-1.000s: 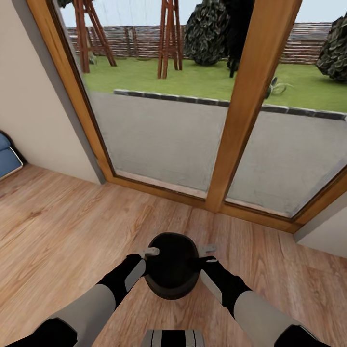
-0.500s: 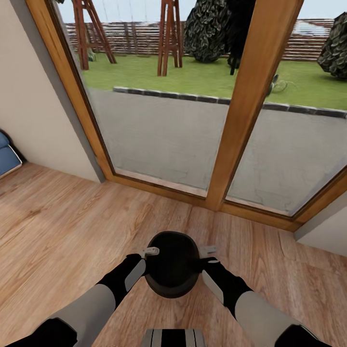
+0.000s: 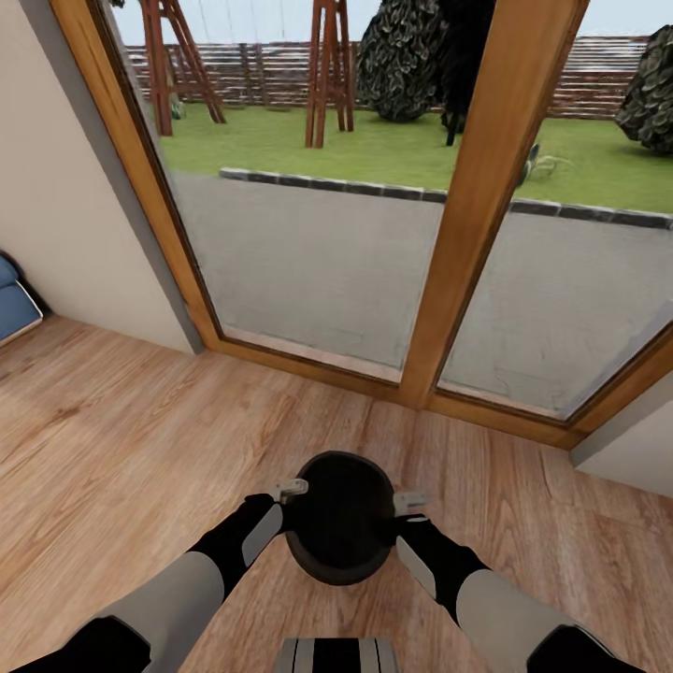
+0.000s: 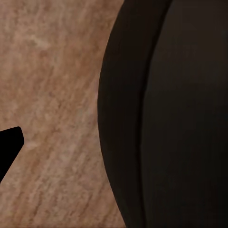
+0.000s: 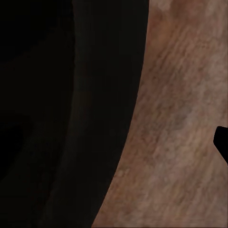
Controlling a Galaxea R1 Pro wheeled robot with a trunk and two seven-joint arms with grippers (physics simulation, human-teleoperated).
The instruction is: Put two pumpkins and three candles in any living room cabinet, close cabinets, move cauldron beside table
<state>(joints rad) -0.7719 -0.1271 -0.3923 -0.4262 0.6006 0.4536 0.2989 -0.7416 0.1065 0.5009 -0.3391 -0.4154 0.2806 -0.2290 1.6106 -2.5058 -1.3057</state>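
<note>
One cauldron [image 3: 338, 517] in play, black and round, sitting low at the centre of the head view between the two arms, above a wooden floor [image 3: 112, 439]. The left gripper [image 3: 292, 490] is pressed up against the pot's left rim, the right gripper [image 3: 408, 504] against its right rim; each shows one pale grey finger tip lying along the edge of the pot. Whether each gripper is pinching the rim or just pressing on it, I cannot tell, since the inner fingers are hidden by the black body.

Over in the left wrist view, the cauldron's dark curved wall [image 4: 166, 114] looms very close with floorboards beside it. Right wrist view, same story: the black wall [image 5: 71, 114] against wood grain.

Ahead, two big glass panes in a wooden door frame [image 3: 486, 196], with one thick upright between them. Outside there's a grey patio [image 3: 308, 262], a lawn, two wooden trestle frames and dark bushes before a slatted fence. A blue cushion [image 3: 14, 304] peeks in at the far left edge. No writing, brand or label reads anywhere.
</note>
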